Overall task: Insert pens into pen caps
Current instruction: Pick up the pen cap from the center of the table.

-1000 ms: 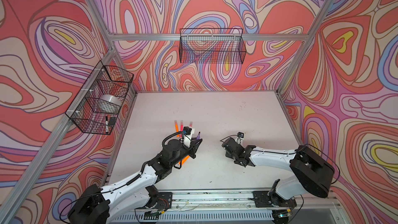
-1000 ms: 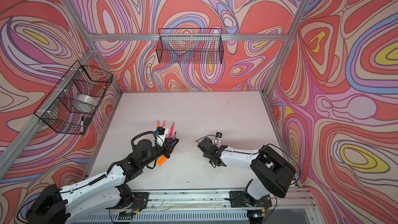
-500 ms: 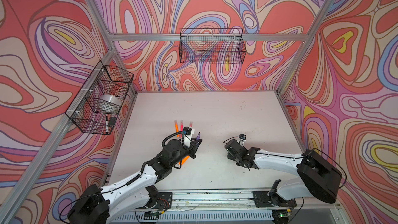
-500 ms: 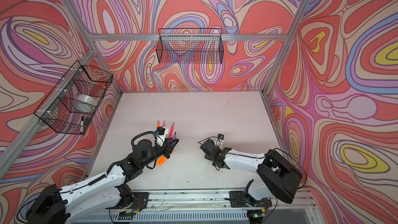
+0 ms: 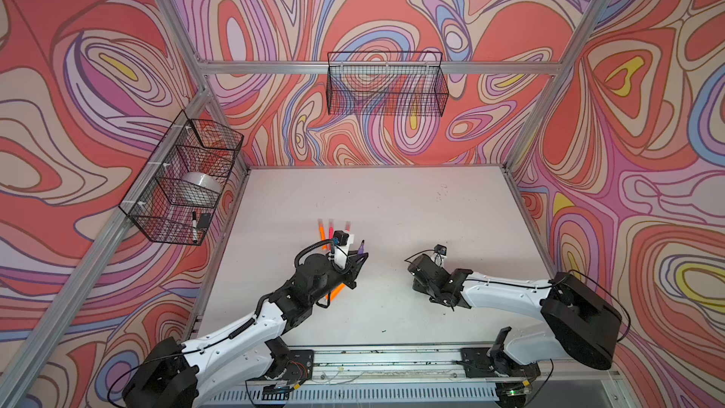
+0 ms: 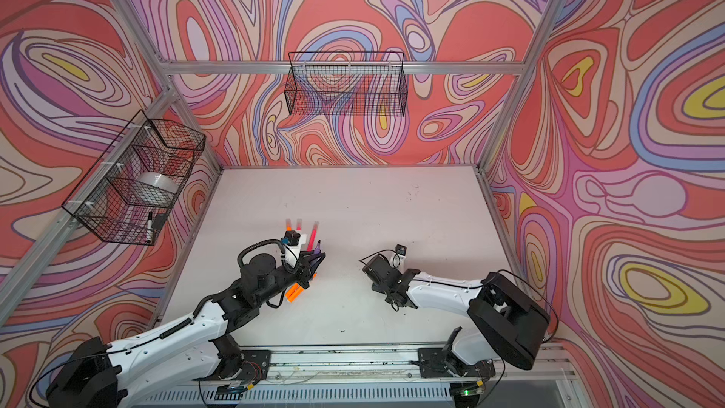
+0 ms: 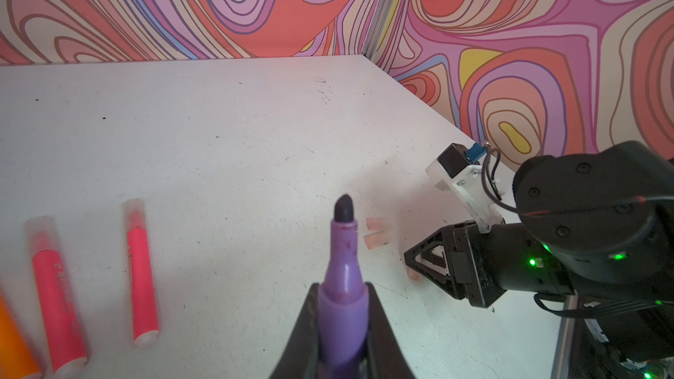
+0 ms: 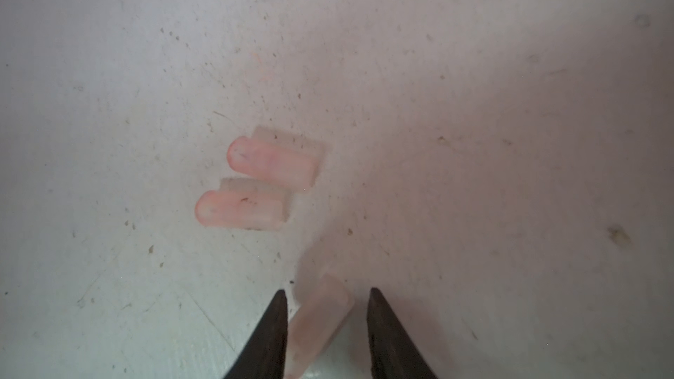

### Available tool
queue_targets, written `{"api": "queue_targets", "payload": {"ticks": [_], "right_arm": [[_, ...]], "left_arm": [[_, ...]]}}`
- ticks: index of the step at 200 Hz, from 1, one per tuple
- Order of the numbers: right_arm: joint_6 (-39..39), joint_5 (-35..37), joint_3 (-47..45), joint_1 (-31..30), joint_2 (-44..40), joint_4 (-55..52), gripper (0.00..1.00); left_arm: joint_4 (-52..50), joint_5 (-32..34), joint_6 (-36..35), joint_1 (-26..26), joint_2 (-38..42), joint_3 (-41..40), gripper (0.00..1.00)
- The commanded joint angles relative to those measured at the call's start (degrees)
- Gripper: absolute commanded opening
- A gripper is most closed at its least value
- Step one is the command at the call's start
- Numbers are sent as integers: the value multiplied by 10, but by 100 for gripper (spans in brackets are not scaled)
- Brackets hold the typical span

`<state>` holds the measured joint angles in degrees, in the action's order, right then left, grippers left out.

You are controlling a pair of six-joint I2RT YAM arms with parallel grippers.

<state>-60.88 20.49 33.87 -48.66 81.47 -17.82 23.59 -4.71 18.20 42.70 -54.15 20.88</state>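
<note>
- Far left, a neon orange pen (image 7: 11,340) and two hot pink pens (image 7: 60,297) lie side by side on the white, scuffed tabletop (image 7: 219,133). Each pink tip sits under a frosted cap.
- The left arm (image 5: 243,327), white shells with black joints, stretches low from the near rail towards the middle of the tabletop. Another orange pen (image 5: 335,292) lies partly beneath it.
- The left fingers (image 7: 304,329), black and wedge-shaped, are clamped on the barrel of the purple pen (image 7: 343,275). It is smooth plastic, and its bare, dark, rounded tip points away from the wrist, raised clear of the tabletop.
- Right of that tip, two loose pen caps (image 8: 271,162) lie touching, side by side. They are short translucent tubes, pale with a pink tint, each rounded at one end and open at the other.
- A third cap (image 8: 321,315) lies between the right fingers (image 8: 273,329). They stand apart, tips down at the tabletop. One seems to touch the cap and a gap shows at the other, so the cap is not gripped.
- The right arm (image 5: 506,292) reaches in from the near right corner towards the left arm, its wrist pitched down.
</note>
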Motion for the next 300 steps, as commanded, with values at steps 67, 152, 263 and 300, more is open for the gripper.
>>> {"api": "queue_targets", "payload": {"ticks": [67,152,263,300], "right_arm": [[-9,13,10,-17,24,-79,30],[0,16,36,-17,81,-73,21],[-2,32,26,-16,57,-62,6],[40,46,14,-16,-84,-30,3]], "left_arm": [[-1,-4,-9,0,4,11,0],[-6,-5,-11,0,12,9,0],[-5,-43,-1,0,27,4,0],[35,-85,12,0,32,-5,0]]}}
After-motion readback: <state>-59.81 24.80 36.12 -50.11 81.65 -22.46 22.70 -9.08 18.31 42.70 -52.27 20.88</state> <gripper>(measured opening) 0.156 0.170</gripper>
